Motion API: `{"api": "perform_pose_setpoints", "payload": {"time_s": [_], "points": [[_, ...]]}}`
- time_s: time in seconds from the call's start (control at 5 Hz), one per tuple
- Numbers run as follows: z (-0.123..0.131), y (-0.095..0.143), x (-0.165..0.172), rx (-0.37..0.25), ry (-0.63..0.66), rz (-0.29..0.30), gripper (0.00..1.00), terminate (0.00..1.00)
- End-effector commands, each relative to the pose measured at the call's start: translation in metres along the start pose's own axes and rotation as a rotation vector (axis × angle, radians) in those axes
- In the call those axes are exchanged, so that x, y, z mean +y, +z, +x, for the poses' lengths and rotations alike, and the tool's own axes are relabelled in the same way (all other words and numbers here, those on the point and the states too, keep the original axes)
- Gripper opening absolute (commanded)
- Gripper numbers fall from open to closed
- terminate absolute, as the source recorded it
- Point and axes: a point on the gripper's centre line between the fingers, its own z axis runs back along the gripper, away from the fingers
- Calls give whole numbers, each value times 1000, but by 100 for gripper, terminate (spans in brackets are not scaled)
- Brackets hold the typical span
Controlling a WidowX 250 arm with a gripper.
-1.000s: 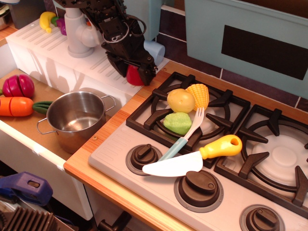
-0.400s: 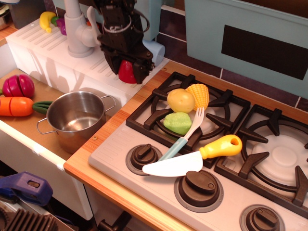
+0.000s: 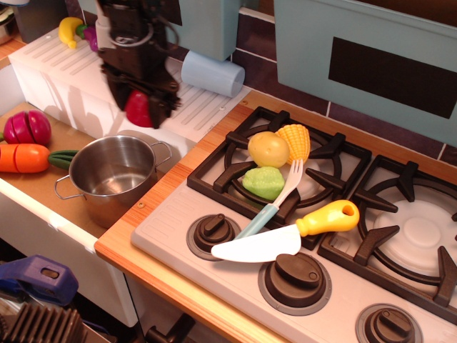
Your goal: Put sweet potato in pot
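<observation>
One gripper (image 3: 141, 107) is in view, black and somewhat motion-blurred, and we find its fingers clamped on the sweet potato (image 3: 138, 108), a glossy dark-red piece held clear of every surface. We place it above the white drainboard (image 3: 64, 71), just behind and above the far rim of the pot (image 3: 113, 176). The steel pot stands upright in the sink recess, its two wire handles showing, and we see no food inside it. To its left lie the orange carrot (image 3: 21, 158) and, just behind that, the magenta sliced vegetable (image 3: 27, 128). A pale blue cup (image 3: 213, 73) lies on its side at the back of the drainboard. On the left burner grate (image 3: 232, 161) we note a yellow round toy (image 3: 268, 148), a corn piece (image 3: 294, 141) touching it, and a green piece (image 3: 263, 182). A fork (image 3: 275, 200) and a yellow-handled knife (image 3: 285, 234) rest across the stove front.
</observation>
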Motion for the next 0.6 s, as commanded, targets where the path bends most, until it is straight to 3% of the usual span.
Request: {"api": "perform_pose_setpoints", "payload": {"time_s": [0.0,0.2,0.4], "points": [[-3,12,26,1,13,50,0,0],[-9,9,25,-13,0,13,0,0],[-12,10,17,-13,-2,11,100,0]]}}
